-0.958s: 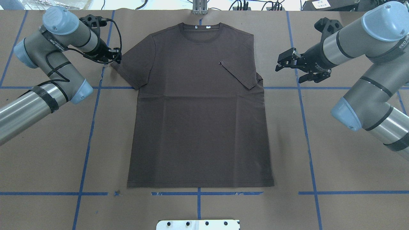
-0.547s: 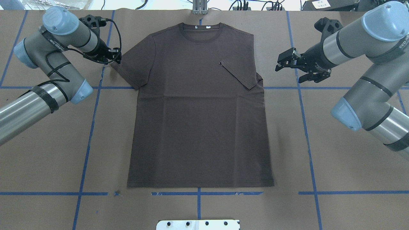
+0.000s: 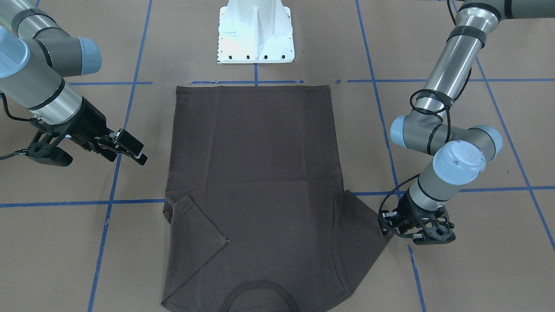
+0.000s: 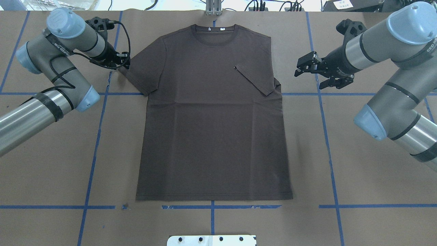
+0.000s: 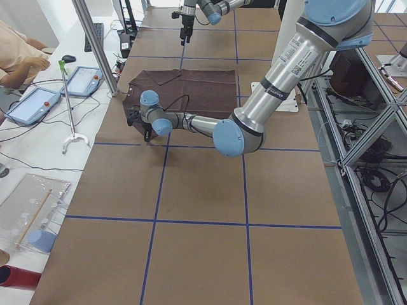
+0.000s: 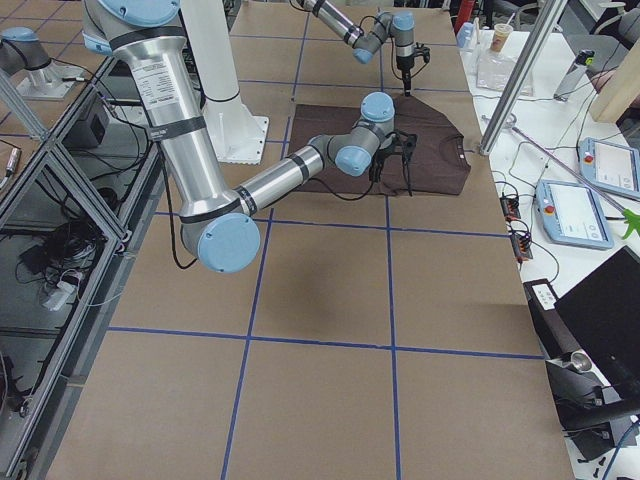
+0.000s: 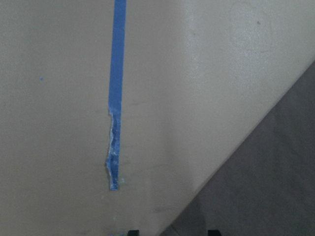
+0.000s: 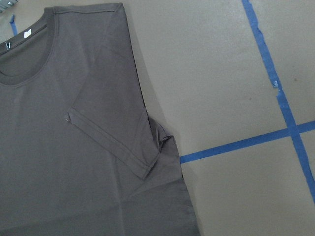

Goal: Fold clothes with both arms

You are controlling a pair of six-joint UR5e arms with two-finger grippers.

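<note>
Shirt point(image 4: 211, 136): flat on the surface, one sleeve folded in, the other spread.
Left fingers point(image 4: 123, 63): apart, at the spread sleeve's edge.
Right fingers point(image 4: 304, 64): spread wide, near the shirt, apart from it.
Surface point(image 4: 358, 171): brown paper, blue tape lines point(image 4: 327, 147).

Hardly a word in here can be read. The left arm point(image 4: 41, 58) has lettering point(image 4: 60, 48) round its wrist joint, and the right arm point(image 4: 392, 41) has the same point(image 4: 428, 51), but I only get broken letters. A printed label point(image 5: 294, 47) runs down each arm's upper tube, the right one's point(image 6: 155, 78) too, in print far too small. Two white neck tags point(image 4: 222, 29) in the T-shirt point(image 4: 211, 119) collar carry tiny dark marks, illegible. A white sheet of paper point(image 4: 343, 4) at the far right shows blurred lines.
</note>
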